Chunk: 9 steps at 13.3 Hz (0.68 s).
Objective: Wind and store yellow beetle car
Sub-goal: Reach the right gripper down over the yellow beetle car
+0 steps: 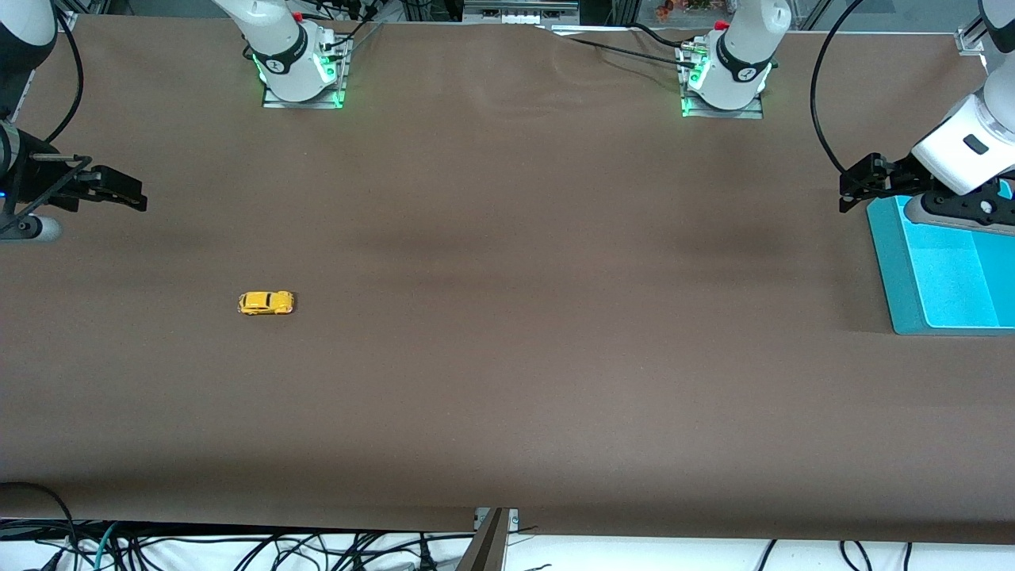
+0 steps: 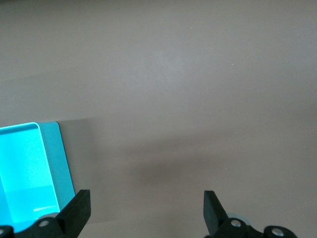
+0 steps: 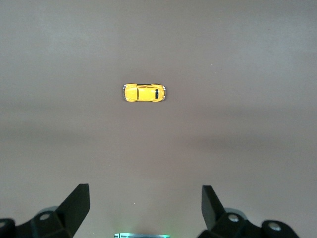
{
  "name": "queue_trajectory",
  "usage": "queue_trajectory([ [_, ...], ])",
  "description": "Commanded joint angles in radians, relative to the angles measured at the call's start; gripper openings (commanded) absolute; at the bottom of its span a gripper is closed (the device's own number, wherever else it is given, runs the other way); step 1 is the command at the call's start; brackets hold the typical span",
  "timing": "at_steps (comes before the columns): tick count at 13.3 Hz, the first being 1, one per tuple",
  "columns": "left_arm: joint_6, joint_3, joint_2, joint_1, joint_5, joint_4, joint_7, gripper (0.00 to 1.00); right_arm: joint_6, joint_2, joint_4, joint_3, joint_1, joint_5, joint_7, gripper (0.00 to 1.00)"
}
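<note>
The yellow beetle car stands on its wheels on the brown table, toward the right arm's end. It also shows in the right wrist view, well apart from the jaws. My right gripper is open and empty, up over the table edge at the right arm's end; its own view shows it too. My left gripper is open and empty, over the table beside the teal bin; its own view shows it as well.
A teal bin stands at the left arm's end of the table, and its wall shows in the left wrist view. The two arm bases stand along the table edge farthest from the front camera. Cables hang below the table edge nearest that camera.
</note>
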Motion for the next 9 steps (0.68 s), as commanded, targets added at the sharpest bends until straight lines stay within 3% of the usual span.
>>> queue_trajectory([
  [1, -0.020, 0.006, 0.006, -0.008, 0.017, 0.022, 0.006, 1.00, -0.008, 0.038, 0.015, 0.010, 0.018, 0.023, -0.004, 1.00],
  [5, -0.020, 0.006, 0.006, -0.008, 0.017, 0.022, 0.006, 1.00, -0.018, 0.058, 0.014, 0.008, 0.020, 0.109, -0.008, 1.00],
  [9, -0.020, 0.008, 0.006, -0.008, 0.017, 0.022, 0.006, 1.00, -0.047, 0.127, 0.014, 0.008, 0.061, 0.073, -0.193, 1.00],
])
